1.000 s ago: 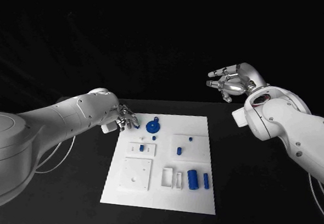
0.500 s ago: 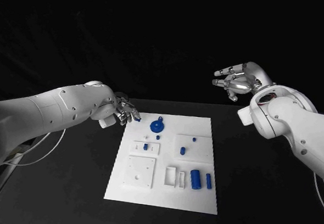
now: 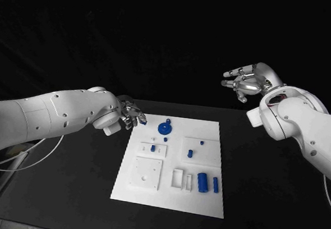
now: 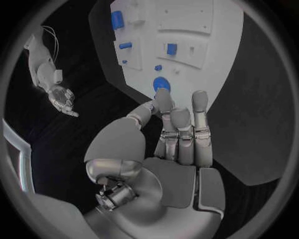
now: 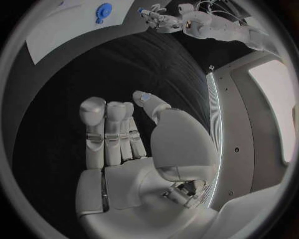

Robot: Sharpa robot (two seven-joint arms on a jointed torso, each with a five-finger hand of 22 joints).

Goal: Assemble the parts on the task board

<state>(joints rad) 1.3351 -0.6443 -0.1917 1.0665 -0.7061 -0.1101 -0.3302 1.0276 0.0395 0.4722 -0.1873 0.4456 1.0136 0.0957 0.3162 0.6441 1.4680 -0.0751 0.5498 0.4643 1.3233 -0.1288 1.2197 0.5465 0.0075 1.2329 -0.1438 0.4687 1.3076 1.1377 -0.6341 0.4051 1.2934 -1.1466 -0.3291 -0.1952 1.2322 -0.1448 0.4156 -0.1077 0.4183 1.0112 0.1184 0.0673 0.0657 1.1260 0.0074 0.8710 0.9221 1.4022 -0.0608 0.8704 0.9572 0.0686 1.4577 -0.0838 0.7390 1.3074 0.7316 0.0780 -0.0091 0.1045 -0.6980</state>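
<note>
Blue parts [image 3: 201, 180] lie scattered on the white task board [image 3: 170, 197] mid-surface, likely light, rigid, slick plastic best pinched by their sides, while left hand [image 3: 130, 115] hovers at the board's far corner and right hand [image 3: 247, 82] hangs well apart, the left holding a small blue part, the right empty, fingers apart.

The left arm reaches in low from the left side, its robot hand [image 3: 130, 115] held with fingers [image 4: 181, 127] side by side, nearly straight, and the thumb bent in beside them, holding a small blue part at the fingertips. The right arm bends up from the right side, its robot hand [image 3: 247, 81] raised high and well apart from the other. Its fingers [image 5: 106, 132] are loosely extended together with the thumb standing off to the side, and nothing lies in the palm.
</note>
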